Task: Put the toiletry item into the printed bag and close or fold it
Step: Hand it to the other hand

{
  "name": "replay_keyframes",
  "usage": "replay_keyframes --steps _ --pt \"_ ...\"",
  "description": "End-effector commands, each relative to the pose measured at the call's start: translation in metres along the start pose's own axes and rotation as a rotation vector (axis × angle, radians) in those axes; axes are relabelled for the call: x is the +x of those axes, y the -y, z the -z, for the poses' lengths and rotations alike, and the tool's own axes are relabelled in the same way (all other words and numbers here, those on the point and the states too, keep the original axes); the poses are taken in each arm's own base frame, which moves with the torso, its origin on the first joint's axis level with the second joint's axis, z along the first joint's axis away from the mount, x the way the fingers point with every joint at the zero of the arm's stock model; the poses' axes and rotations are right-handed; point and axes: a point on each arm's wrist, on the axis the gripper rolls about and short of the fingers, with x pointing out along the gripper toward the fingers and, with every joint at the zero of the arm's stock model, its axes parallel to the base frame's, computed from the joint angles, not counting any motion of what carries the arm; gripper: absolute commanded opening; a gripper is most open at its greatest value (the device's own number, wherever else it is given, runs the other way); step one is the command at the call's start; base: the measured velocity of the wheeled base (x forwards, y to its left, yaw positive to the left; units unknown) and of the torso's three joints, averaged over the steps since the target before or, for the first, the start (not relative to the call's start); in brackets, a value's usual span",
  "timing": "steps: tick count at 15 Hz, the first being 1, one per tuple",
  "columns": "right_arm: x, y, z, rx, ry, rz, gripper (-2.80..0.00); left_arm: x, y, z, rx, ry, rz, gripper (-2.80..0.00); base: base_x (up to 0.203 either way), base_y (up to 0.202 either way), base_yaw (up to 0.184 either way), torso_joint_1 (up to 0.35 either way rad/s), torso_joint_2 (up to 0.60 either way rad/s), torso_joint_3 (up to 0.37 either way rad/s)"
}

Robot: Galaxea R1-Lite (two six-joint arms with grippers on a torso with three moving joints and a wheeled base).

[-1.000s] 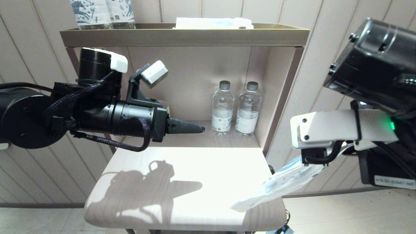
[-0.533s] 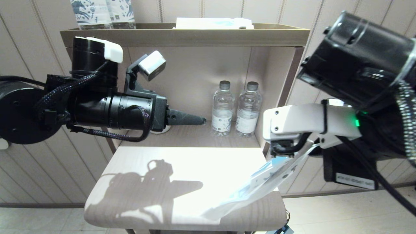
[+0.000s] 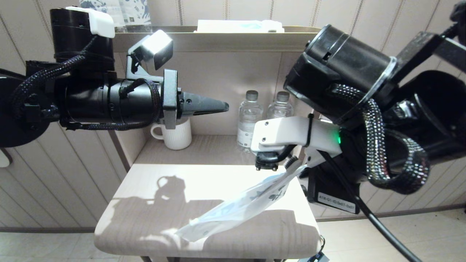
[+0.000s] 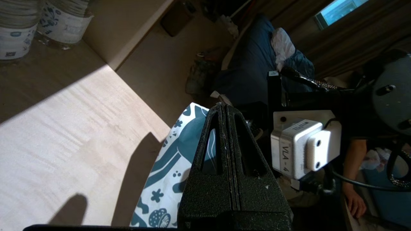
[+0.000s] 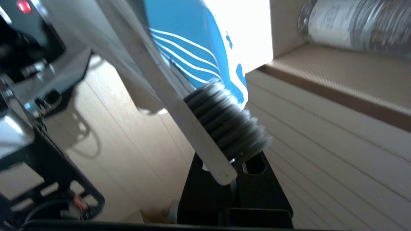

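Observation:
The printed bag (image 3: 247, 205), white with a dark blue pattern, hangs slanting from my right gripper (image 3: 291, 168) over the right half of the small table (image 3: 164, 178); its low end rests near the table's front edge. In the right wrist view the right gripper (image 5: 236, 175) is shut on the bag's upper end (image 5: 192, 48). The toiletry item, a pale toothbrush (image 5: 221, 125), has its bristled head sticking out beside the jaws and its handle running along the bag. My left gripper (image 3: 225, 106) is shut and empty, held high before the shelf niche, well above the bag (image 4: 160, 179).
A white ribbed mug (image 3: 176, 133) and two water bottles (image 3: 249, 122) stand in the shelf niche behind the table. The shelf top (image 3: 218, 40) carries a white packet (image 3: 240, 26) and printed packs (image 3: 127, 12). Panelled walls close both sides.
My right arm has swung left over the table, carrying the bag with it so its low end now lies near the front middle. The left arm has risen, uncovering the mug.

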Motion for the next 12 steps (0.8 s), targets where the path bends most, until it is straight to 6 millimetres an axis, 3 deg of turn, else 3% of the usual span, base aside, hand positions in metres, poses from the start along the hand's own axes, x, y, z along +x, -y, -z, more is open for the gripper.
replay_keyframes --steps 1,6,12 --pt "0.0 0.003 -0.002 0.016 0.03 0.009 -2.8 0.015 -0.009 0.005 -0.033 -0.039 0.009 -2.8 0.0 0.0 0.0 0.0 0.0 0.0" --pt "-0.002 0.008 -0.003 0.085 0.12 -0.069 -2.8 0.041 -0.012 0.022 -0.091 -0.12 0.042 -2.8 0.0 0.0 0.0 0.0 0.0 0.0" --pt "0.012 0.009 -0.006 0.124 0.11 -0.132 -2.8 0.032 0.003 0.016 -0.117 -0.098 0.063 -2.8 0.0 0.0 0.0 0.0 0.0 0.0"
